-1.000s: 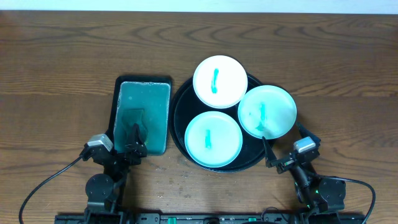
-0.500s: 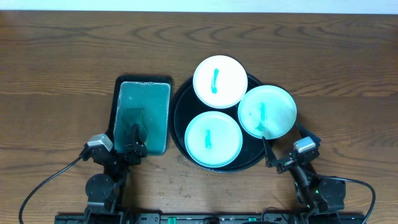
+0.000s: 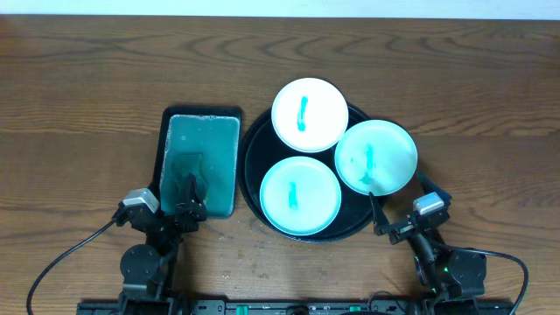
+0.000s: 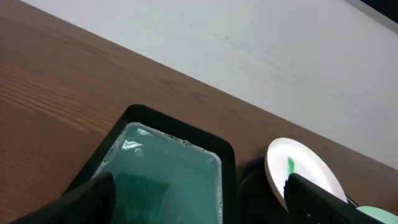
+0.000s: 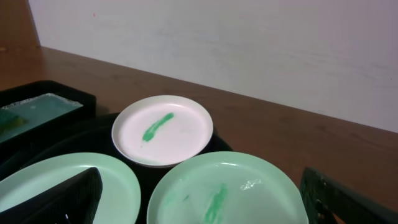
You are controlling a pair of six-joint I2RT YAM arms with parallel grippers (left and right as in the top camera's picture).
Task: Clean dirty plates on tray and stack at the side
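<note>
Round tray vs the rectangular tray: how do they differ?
The round tray carries three plates; the rectangular tray holds teal liquid. The round tray is wider; the rectangular tray is narrower. Both are black with raised rims.

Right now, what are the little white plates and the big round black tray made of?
The plates look like smooth white plastic or glazed ceramic; the surface shines faintly, so I cannot tell which. The round tray looks like glossy black plastic, judging by its shiny raised rim, though painted metal is possible.
</note>
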